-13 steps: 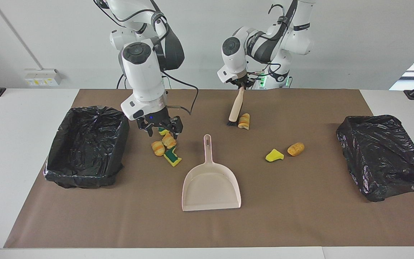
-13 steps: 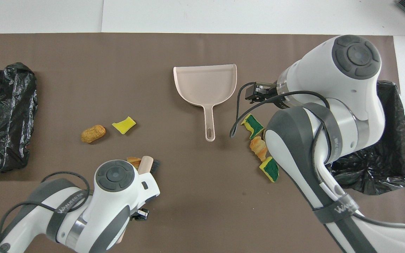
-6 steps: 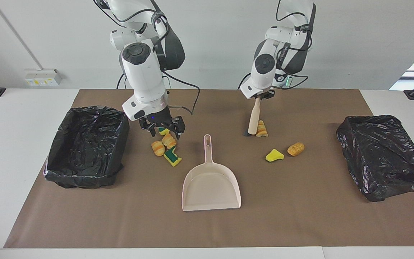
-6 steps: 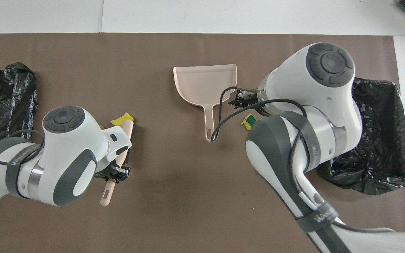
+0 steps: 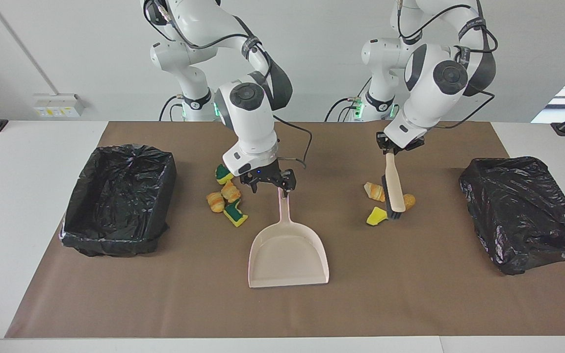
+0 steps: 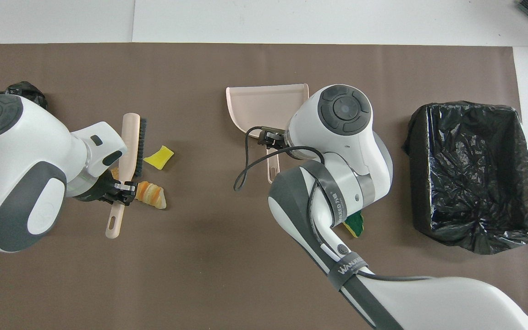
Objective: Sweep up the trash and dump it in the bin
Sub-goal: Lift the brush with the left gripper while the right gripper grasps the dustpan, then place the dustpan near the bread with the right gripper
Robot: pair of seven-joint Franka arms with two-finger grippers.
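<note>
Over dustpan handle: right gripper spread open. Left gripper clamps brush, bristles above three trash bits, not touching. Other scraps beside bin.

Left gripper, wrist angled down from a bent arm, fingers clamped on the brush handle; right gripper, arm reached forward, fingers spread.
</note>
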